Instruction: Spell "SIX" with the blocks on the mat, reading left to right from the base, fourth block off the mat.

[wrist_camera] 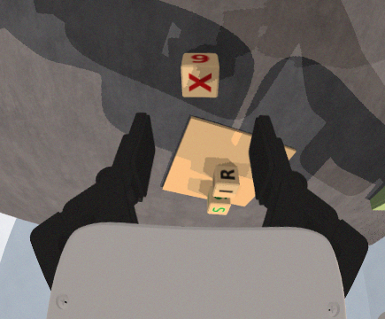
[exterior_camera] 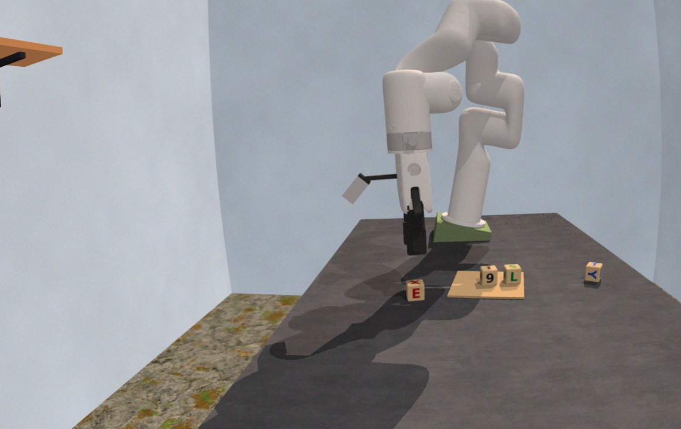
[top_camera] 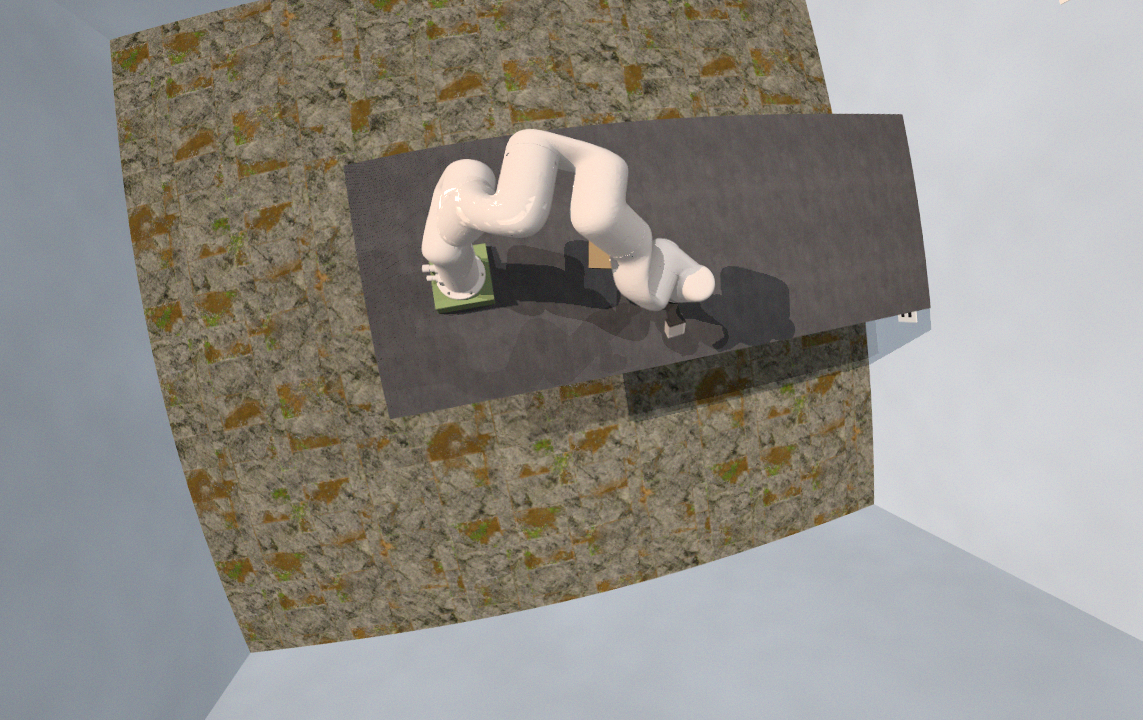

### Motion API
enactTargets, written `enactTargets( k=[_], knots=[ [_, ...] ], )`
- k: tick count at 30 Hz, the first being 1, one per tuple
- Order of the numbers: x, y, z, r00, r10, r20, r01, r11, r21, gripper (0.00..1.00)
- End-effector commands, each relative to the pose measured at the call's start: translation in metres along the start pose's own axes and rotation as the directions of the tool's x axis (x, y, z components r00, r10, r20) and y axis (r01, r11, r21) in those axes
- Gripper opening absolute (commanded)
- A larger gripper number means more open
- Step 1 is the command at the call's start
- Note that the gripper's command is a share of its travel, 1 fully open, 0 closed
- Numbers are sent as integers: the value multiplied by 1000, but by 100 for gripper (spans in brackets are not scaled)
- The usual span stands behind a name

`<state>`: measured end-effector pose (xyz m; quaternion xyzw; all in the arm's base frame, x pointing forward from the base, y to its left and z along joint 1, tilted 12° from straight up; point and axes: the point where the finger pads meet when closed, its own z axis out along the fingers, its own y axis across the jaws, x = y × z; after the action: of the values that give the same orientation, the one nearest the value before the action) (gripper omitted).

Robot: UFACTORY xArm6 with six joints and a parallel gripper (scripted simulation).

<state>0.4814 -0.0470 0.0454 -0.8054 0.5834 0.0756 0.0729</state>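
1. My pincer (wrist_camera: 201, 151) hangs above the tabletop (exterior_camera: 545, 347) with its fingers apart, gripping nothing.
2. In my wrist view the X block (wrist_camera: 201, 74) lies at twelve o'clock, off the mat (wrist_camera: 201, 151), red X readable.
3. The S block (wrist_camera: 219, 208) and I block (wrist_camera: 226, 179) sit touching on the mat, their row running twelve to six.
4. Open tabletop surrounds the X block.

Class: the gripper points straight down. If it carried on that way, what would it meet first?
Probably the X block. The open, empty gripper seems to hang above the X block and beside the mat, though depth is uncertain.
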Motion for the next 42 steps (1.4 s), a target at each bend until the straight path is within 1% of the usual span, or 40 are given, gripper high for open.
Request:
enactTargets(
  k=[1, 19, 29, 42],
  knots=[
    [1, -1, -2, 1000, 0, -2, 0, 1000, 4, 69],
    [1, -1, 3, 1000, 0, -2, 0, 1000, 4, 69],
    [1, -2, 11, 1000, 0, -2, 0, 1000, 4, 69],
    [1, -2, 32, 1000, 0, -2, 0, 1000, 4, 69]
  ],
)
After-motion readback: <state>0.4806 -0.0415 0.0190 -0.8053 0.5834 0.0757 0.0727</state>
